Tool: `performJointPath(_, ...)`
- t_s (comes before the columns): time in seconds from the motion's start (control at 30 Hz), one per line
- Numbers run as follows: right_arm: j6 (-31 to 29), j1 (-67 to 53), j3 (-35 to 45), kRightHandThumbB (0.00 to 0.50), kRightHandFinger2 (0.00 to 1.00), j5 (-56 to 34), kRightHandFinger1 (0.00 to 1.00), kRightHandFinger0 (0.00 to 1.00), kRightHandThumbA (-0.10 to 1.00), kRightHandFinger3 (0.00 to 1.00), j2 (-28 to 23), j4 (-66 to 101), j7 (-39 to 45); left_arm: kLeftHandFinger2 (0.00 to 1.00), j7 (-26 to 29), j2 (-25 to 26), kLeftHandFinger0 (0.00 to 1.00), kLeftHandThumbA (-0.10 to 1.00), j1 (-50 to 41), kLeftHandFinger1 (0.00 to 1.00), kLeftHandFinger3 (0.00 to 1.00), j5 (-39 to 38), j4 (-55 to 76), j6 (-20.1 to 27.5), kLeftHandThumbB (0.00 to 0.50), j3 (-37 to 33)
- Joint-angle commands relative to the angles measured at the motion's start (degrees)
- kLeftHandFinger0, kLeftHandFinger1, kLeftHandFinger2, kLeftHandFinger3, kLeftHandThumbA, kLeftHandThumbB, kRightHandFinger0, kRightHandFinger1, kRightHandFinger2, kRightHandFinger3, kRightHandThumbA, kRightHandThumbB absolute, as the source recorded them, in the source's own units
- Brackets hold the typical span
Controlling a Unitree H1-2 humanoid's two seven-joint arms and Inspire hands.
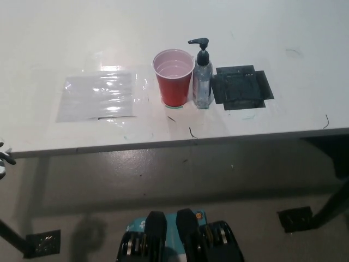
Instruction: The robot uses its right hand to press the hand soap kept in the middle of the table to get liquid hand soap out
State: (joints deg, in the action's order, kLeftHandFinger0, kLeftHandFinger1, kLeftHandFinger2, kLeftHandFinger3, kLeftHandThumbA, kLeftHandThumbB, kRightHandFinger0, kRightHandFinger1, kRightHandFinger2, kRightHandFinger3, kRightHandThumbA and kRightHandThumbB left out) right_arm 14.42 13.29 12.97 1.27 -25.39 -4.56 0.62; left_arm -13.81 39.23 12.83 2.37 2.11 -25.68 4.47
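A clear hand soap bottle with a black pump head stands upright in the middle of the white table. Its nozzle points left, over a red cup that stands touching or nearly touching the bottle's left side. Only a sliver of my white left hand shows at the far left edge, below the table's front edge; its fingers cannot be made out. My black right arm and hand are out of view.
A sheet of clear plastic lies flat on the table left of the cup. A black taped square sits right of the bottle. The table's front edge runs across the picture's middle, with floor below.
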Motion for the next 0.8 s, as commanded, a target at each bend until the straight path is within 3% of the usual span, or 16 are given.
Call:
performJointPath(0.0, 2.1, 0.8, 2.0, 0.193, 0.32, -2.1, 0.27, 0.18, 0.35, 0.48, -1.5, 4.0, 0.8, 1.0, -1.6, 1.9, 1.0, 0.02, 0.3, 1.0, 0.99, 1.2, 1.6, -1.3, 0.0, 1.3)
performJointPath(0.03, 2.4, 0.8, 2.1, 0.193, 0.34, -2.2, 0.27, 0.2, 0.35, 0.51, -1.6, 4.4, 1.0, 1.0, -1.8, 1.9, 1.0, 0.02, 0.2, 1.0, 0.99, 1.4, 1.7, -1.3, 0.0, 1.3)
performJointPath(0.07, 4.9, 2.5, 2.4, 0.198, 0.47, -2.2, 0.38, 0.3, 0.34, 0.59, -2.9, 6.2, 1.4, 1.0, -2.0, 2.0, 1.0, 0.02, 0.2, 1.0, 0.99, 1.7, 1.6, -1.3, 0.0, 1.2)
performJointPath(0.13, 6.3, 3.4, 2.6, 0.204, 0.55, -2.3, 0.46, 0.38, 0.35, 0.64, -3.4, 6.9, 1.8, 1.0, -2.2, 1.8, 1.0, 0.01, -0.1, 1.0, 0.98, 1.7, 1.7, -1.3, 0.0, 1.5)
performJointPath(0.2, 6.8, 5.7, 1.7, 0.186, 0.67, -0.8, 0.58, 0.47, 0.38, 0.75, -5.9, 8.3, 2.6, 1.0, -2.0, 1.4, 1.0, -0.02, -0.5, 1.0, 0.95, 1.1, 1.7, -1.3, 0.0, 1.9)
performJointPath(0.23, 7.2, 6.7, 1.0, 0.181, 0.69, 0.1, 0.6, 0.5, 0.4, 0.78, -7.1, 9.2, 3.1, 1.0, -1.9, 1.3, 1.0, -0.02, -0.5, 1.0, 0.95, 1.4, 1.9, -1.3, 0.0, 2.0)
performJointPath(0.37, 10.2, 11.3, 0.0, 0.152, 0.73, -0.5, 0.65, 0.59, 0.32, 0.85, -9.4, 10.6, 4.7, 1.0, -2.3, 1.2, 1.0, -0.04, -1.3, 1.0, 0.96, 1.0, 2.2, -1.3, 0.0, 2.3)
performJointPath(0.43, 12.3, 15.8, -1.1, 0.133, 0.77, -0.5, 0.69, 0.61, 0.22, 0.88, -10.3, 11.7, 5.5, 1.0, -2.2, 1.0, 1.0, -0.05, -1.3, 1.0, 0.94, 1.3, 2.0, -1.3, 0.0, 2.5)
performJointPath(0.47, 12.0, 17.1, -2.4, 0.098, 0.81, 0.2, 0.74, 0.67, 0.17, 0.91, -10.8, 11.9, 6.1, 1.0, -2.6, 1.2, 1.0, -0.04, -1.7, 1.0, 0.95, 1.6, 2.4, -1.3, 0.0, 2.5)
performJointPath(0.5, 12.4, 18.8, -2.9, 0.096, 0.82, -0.1, 0.77, 0.72, 0.14, 0.89, -10.7, 12.0, 6.3, 1.0, -2.7, 1.1, 1.0, -0.05, -1.7, 1.0, 0.96, 1.6, 2.5, -1.3, 0.0, 2.6)
performJointPath(0.57, 11.7, 21.4, -4.5, 0.089, 0.82, 0.3, 0.78, 0.75, 0.17, 0.9, -10.9, 11.7, 6.9, 1.0, -2.9, 1.3, 1.0, -0.06, -1.5, 1.0, 0.97, 1.8, 2.3, -1.3, 0.0, 2.6)
performJointPath(0.63, 12.4, 25.3, -6.9, 0.081, 0.87, 1.1, 0.86, 0.9, 0.21, 0.96, -11.0, 12.1, 8.2, 1.0, -3.2, 1.4, 1.0, -0.06, -1.5, 1.0, 0.96, 2.1, 2.5, -1.3, 0.0, 2.6)
performJointPath(0.7, 12.5, 28.2, -8.4, 0.08, 0.92, 0.9, 0.93, 1.0, 0.25, 1.0, -10.9, 12.0, 9.4, 1.0, -3.5, 1.2, 1.0, -0.05, -1.2, 1.0, 0.96, 2.6, 2.7, -1.3, 0.0, 2.7)
performJointPath(0.73, 12.5, 31.4, -10.6, 0.079, 1.0, 1.1, 1.0, 1.0, 0.31, 1.0, -10.9, 11.2, 10.9, 1.0, -3.5, 1.0, 1.0, -0.04, -1.4, 1.0, 0.96, 2.7, 2.8, -1.3, 0.0, 3.0)
performJointPath(0.77, 12.2, 34.1, -13.2, 0.086, 1.0, 2.8, 1.0, 1.0, 0.36, 1.0, -11.0, 10.4, 11.8, 1.0, -3.7, 0.8, 1.0, -0.04, -1.5, 1.0, 0.96, 2.8, 2.9, -1.3, 0.0, 3.1)
